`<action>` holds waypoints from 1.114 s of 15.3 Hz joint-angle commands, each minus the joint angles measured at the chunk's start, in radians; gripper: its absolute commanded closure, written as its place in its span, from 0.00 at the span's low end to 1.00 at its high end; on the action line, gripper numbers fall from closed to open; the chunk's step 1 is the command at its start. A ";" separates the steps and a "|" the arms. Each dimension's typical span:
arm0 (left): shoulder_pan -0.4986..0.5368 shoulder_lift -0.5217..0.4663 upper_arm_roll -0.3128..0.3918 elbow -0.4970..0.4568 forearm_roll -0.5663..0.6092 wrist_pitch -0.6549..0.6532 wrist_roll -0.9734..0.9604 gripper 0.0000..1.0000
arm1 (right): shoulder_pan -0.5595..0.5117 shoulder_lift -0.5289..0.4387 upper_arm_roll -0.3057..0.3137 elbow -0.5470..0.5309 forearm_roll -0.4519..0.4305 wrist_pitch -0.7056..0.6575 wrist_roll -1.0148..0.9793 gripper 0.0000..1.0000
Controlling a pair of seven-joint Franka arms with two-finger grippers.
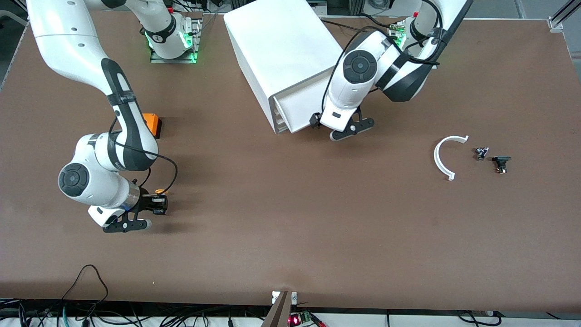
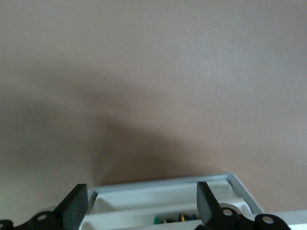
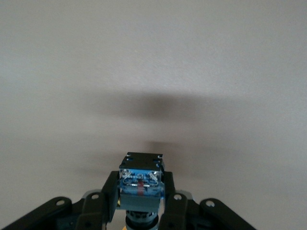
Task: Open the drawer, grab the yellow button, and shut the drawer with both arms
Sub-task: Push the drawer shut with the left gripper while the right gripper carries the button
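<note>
The right pincer (image 1: 159,205) hangs over the tabletop (image 1: 290,236) toward the right arm's end, nearer the front edge, clamped on the button (image 3: 140,184); its orange cap (image 1: 160,192) peeks out. An orange cube (image 1: 152,124) sits farther back, partly hidden by that arm. The left pincer (image 2: 141,201), fingers (image 2: 74,203) spread wide, is at the drawer (image 2: 168,203), which shows slightly open, in the cabinet (image 1: 286,59) by the back edge.

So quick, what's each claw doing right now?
Left gripper: open, at the white plastic drawer.
Right gripper: shut on the orange-capped black-and-blue button.
</note>
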 commanded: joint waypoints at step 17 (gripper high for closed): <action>0.008 -0.035 -0.145 -0.059 -0.112 -0.047 -0.015 0.00 | -0.015 -0.095 0.015 -0.039 -0.016 0.028 -0.035 0.00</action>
